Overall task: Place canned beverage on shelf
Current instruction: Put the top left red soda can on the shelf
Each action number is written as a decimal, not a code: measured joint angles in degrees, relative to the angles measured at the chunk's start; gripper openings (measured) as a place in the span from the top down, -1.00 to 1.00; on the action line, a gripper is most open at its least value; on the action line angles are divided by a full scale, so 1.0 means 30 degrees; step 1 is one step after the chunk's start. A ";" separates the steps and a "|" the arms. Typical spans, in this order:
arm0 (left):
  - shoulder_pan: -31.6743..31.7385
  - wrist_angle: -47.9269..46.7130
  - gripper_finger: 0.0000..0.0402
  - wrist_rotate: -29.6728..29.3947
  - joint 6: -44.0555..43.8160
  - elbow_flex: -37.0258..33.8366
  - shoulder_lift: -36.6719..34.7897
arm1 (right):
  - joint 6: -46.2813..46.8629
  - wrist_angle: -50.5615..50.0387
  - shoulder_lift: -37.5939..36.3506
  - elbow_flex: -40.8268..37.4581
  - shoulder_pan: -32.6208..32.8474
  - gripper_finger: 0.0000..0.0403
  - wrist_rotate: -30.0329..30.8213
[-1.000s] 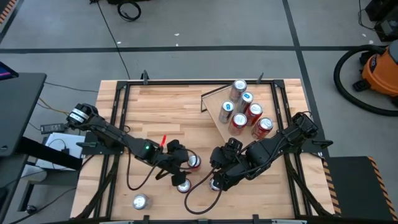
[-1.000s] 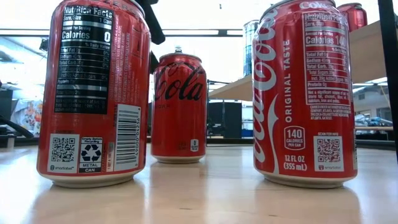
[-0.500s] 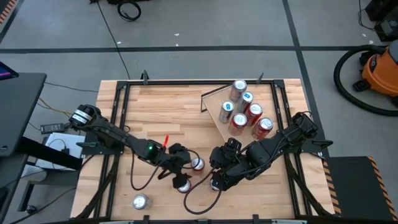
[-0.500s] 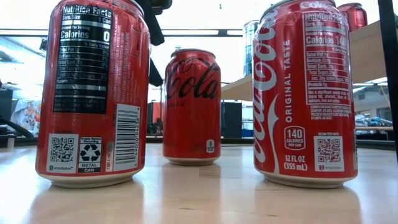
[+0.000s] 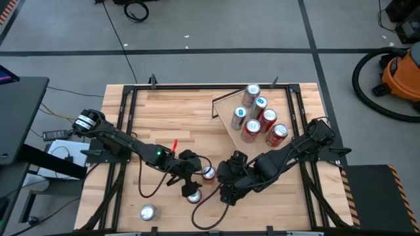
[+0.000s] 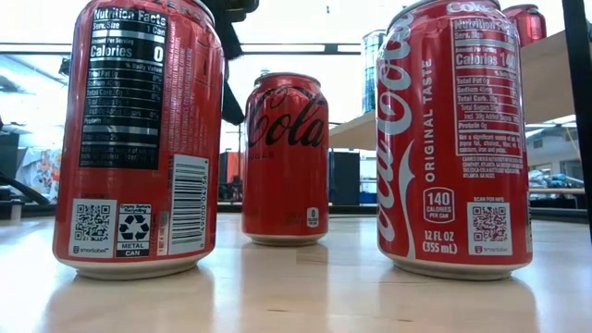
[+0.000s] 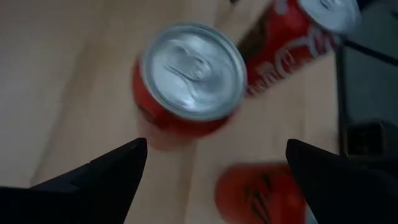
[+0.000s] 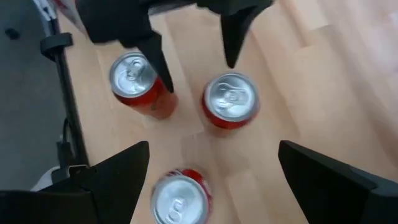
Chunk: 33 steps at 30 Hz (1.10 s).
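High view: we see the left gripper [image 5: 191, 165] and the right gripper [image 5: 223, 178] both over the front of the table [image 5: 177, 108], crowded around a tight group of red cans. One can [image 5: 209, 173] stands between the two grippers, another [image 5: 193, 195] just in front of it, and a third [image 5: 147, 212] sits apart near the front left corner. The shelf [image 5: 231, 105] stands at the back right, well apart, already carrying several cans [image 5: 260, 118].

In the left wrist view the left fingers [image 7: 112, 168] are spread wide with a can top [image 7: 193, 70] ahead of them, nothing held. The right wrist view shows the right fingers [image 8: 121, 171] equally parted above three cans, and the left fingers reach down beside the middle one.

We judge the main risk is a clash: both arms aim at the same cluster, so one may knock a neighbouring can over or bump the other arm
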 joint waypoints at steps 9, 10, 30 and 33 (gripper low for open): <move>0.0121 0.0854 -0.97 0.0377 0.1481 0.0000 -0.0028 | -0.0621 0.2899 -0.0027 -0.2372 -0.0901 -0.83 -0.0608; 0.0205 0.0802 -0.97 -0.0075 0.1477 0.0000 -0.0028 | -0.0681 0.3119 -0.0036 -0.2695 -0.0966 -0.83 -0.0645; 0.1880 -0.3853 -0.97 -0.3310 -0.1231 0.0000 -0.0312 | -0.0486 0.3852 0.0175 -0.4344 -0.1767 -0.83 -0.1074; 0.2078 -0.3070 -0.97 -0.3585 -0.1713 0.0000 -0.0305 | -0.0878 0.4255 0.0317 -0.4516 -0.2012 -0.83 -0.0748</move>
